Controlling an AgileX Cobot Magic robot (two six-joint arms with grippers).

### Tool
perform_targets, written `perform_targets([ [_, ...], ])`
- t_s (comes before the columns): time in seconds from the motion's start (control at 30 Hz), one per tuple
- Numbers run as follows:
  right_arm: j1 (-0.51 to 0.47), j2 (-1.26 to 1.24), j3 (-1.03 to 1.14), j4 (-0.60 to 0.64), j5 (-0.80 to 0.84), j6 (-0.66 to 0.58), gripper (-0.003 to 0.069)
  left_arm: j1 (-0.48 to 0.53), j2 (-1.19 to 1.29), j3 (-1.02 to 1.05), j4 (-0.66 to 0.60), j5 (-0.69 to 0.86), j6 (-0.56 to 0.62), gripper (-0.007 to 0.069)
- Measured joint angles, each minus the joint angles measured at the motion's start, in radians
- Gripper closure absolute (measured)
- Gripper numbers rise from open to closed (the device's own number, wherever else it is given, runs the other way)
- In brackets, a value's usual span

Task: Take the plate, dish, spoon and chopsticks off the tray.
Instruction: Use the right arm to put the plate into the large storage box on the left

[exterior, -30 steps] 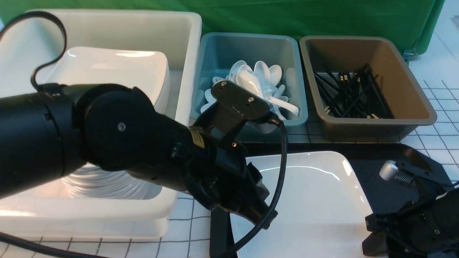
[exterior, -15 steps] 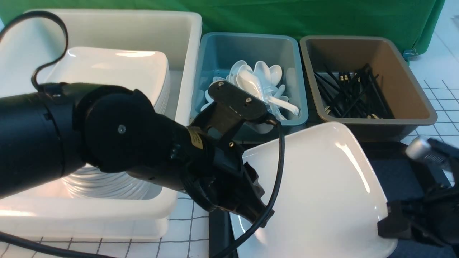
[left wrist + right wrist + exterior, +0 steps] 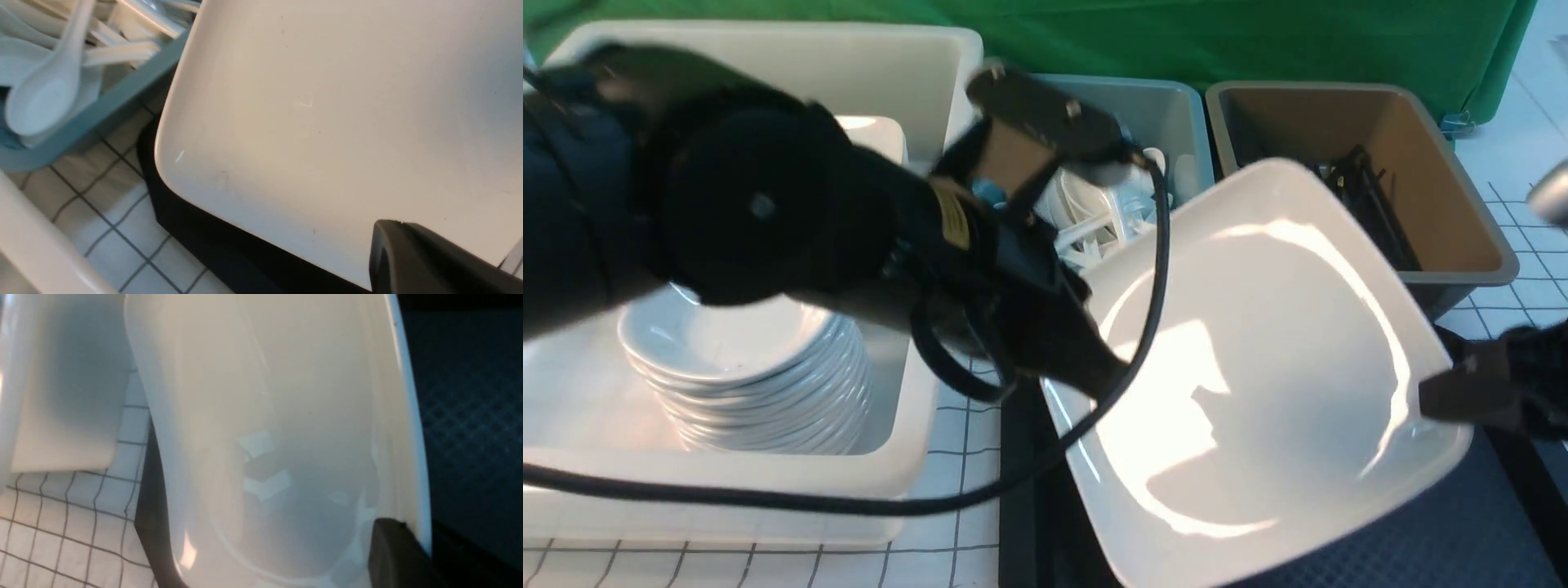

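Left gripper (image 3: 1098, 377) shut and pressed against one edge, right gripper (image 3: 1441, 398) clamped on the opposite edge, we hold the white plate (image 3: 1258, 367) tilted above the black tray (image 3: 1462, 539).

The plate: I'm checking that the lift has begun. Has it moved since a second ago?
Yes. The plate has risen from the tray and tilted; its far edge now overlaps the brown bin, which stayed put.
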Motion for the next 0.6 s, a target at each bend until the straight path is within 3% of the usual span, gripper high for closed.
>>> perform_targets([
  [0.1, 0.0, 0.0, -0.078, -0.001, 0.009, 0.008, 0.0627, 0.015, -0.036, -0.036, 0.058, 0.024, -0.048, 0.0627],
  [0.23, 0.0, 0.022, -0.197, 0.001, 0.011, 0.021, 0.0627, 0.111, -0.095, -0.059, 0.078, 0.039, -0.075, 0.0627],
  [0.43, 0.019, 0.191, -0.438, 0.15, -0.01, -0.002, 0.0627, 0.368, -0.187, -0.063, 0.081, 0.082, -0.079, 0.0627],
  [0.53, 0.068, 0.277, -0.528, 0.189, -0.032, -0.003, 0.0627, 0.471, -0.213, -0.063, 0.071, 0.09, -0.079, 0.0627],
  [0.6, 0.152, 0.368, -0.622, 0.202, -0.088, 0.0, 0.0627, 0.582, -0.237, -0.063, 0.05, 0.094, -0.079, 0.0627],
])
